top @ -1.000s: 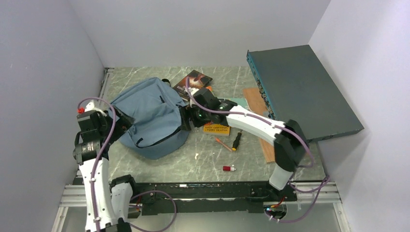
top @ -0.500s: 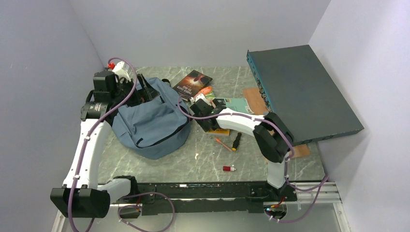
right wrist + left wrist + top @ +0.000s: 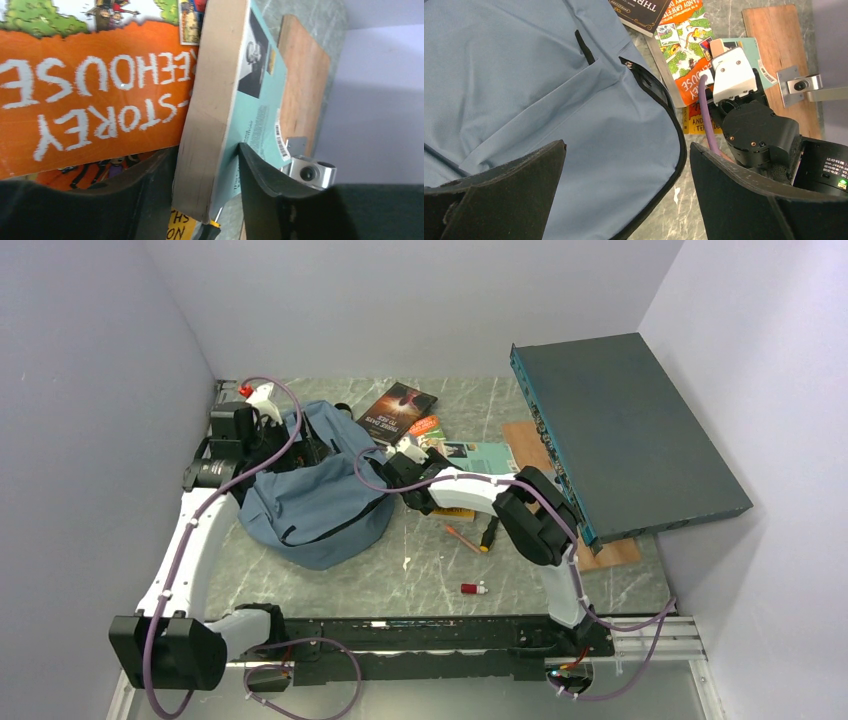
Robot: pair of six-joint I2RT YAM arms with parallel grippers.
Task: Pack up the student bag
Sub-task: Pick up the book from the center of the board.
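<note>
Marble tabletop (image 3: pixel 430 580): right gripper (image 3: pixel 205 160) pinches teal paperback (image 3: pixel 256 100) edgewise, presumably for bagging; left gripper (image 3: pixel 627 146), spread, hovers over blue backpack (image 3: pixel 524 75), frame's upper left.

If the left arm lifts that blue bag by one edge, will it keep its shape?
Probably not: the bag lies slumped and creased, so it would likely sag. The woven fabric looks grippy rather than slick. Lying fairly flat, it is probably light.
</note>
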